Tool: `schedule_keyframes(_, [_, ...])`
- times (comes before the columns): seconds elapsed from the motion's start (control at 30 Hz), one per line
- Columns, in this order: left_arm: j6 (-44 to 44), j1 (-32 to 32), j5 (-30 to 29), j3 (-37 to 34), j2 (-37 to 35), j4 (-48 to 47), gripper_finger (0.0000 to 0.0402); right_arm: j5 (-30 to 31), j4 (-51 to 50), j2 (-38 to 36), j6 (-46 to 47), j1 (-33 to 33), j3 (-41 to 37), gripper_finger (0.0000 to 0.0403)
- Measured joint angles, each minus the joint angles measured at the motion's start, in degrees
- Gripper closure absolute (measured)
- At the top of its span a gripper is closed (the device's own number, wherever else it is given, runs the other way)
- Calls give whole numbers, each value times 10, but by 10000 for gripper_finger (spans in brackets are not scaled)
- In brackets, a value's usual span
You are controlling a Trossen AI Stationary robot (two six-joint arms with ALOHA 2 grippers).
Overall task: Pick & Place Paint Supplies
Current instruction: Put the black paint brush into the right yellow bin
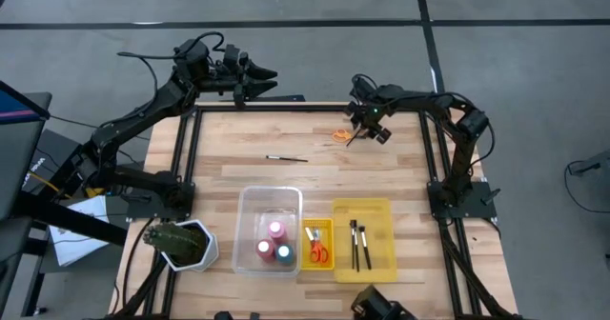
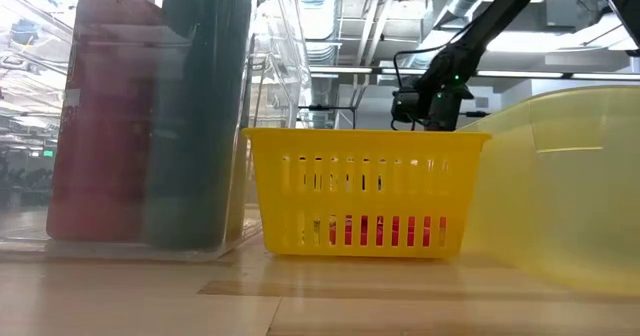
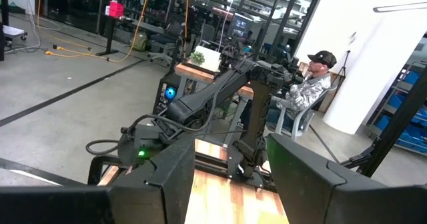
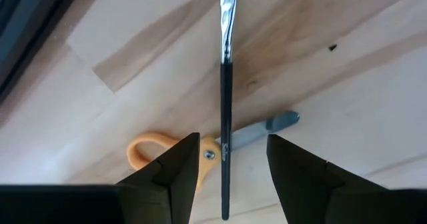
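The right hand [image 1: 360, 130] is seen at the far right part of the tabletop [image 1: 381, 172], lowered over an orange-handled pair of scissors [image 4: 200, 147] and a dark-handled paintbrush [image 4: 225, 111]. In the right wrist view its two fingers [image 4: 175, 171] are held apart, with the brush handle running between them and touching neither; nothing is clamped. The brush lies across the scissors, near their pivot, and both rest flat on the wood.

The left hand [image 1: 265, 75] is held above the far edge of the tabletop, left of centre, pointing toward the right arm. Its fingers [image 3: 175, 177] are spread apart and nothing is held between them. A seated person [image 3: 308, 91] is visible in the room beyond.

A second thin paintbrush [image 1: 286, 157] lies alone on the wood near the middle of the tabletop, well apart from both hands.

Along the near edge three containers are lined up. In the clear bin [image 1: 250, 201] on the left, three small paint bottles stand close together: a pink one [image 1: 276, 230], a red one [image 1: 265, 249] and a blue one [image 1: 284, 253]. Just to its right, a small yellow basket [image 1: 329, 227] holds a second pair of scissors [image 1: 317, 250] with orange-red handles. In the larger yellow bin [image 1: 381, 215], farther right, two dark brushes [image 1: 359, 244] lie side by side.

A green plant in a white pot [image 1: 181, 244] stands at the near left corner.
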Motion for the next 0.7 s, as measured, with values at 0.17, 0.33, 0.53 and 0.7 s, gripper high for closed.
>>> schedule_keyframes(0.17, [0, 0, 0, 0, 0, 0, 220, 0, 0, 0, 0, 12, 0, 232])
schedule_keyframes(0.33, [0, 0, 0, 0, 0, 0, 220, 1, -9, 0, 6, 23, 0, 232])
schedule_keyframes(0.53, [0, 0, 5, 0, 0, 0, 220, -34, 10, 31, 11, 35, 2, 232])
schedule_keyframes(0.7, [-12, 0, 11, 0, -2, 0, 220, -24, 27, 32, 26, 48, 1, 232])
